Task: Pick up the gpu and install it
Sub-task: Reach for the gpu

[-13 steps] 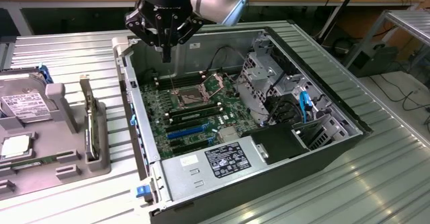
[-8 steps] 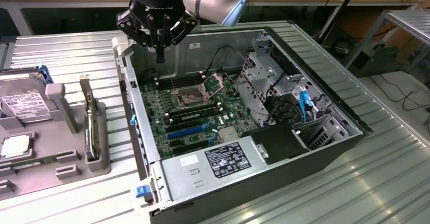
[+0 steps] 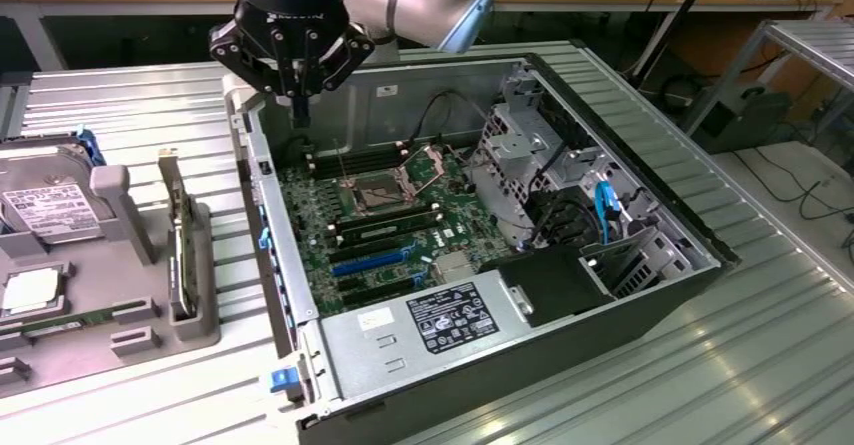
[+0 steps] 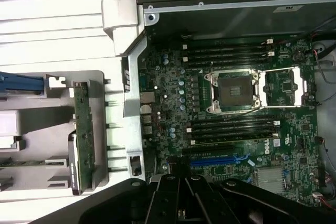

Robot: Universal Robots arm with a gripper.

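Claw (image 3: 302, 113) closed, empty, above open black computer case (image 3: 387, 105); thin dark silver-bracketed gpu card (image 3: 174, 230) stands edgewise toward exterior view's left, long axis along case wall.

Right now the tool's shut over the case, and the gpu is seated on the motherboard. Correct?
Not quite. The gpu isn't seated on the motherboard. It stands on edge in the gray holder beside the case, as the exterior view shows. The rest holds: the tool is shut over the case.
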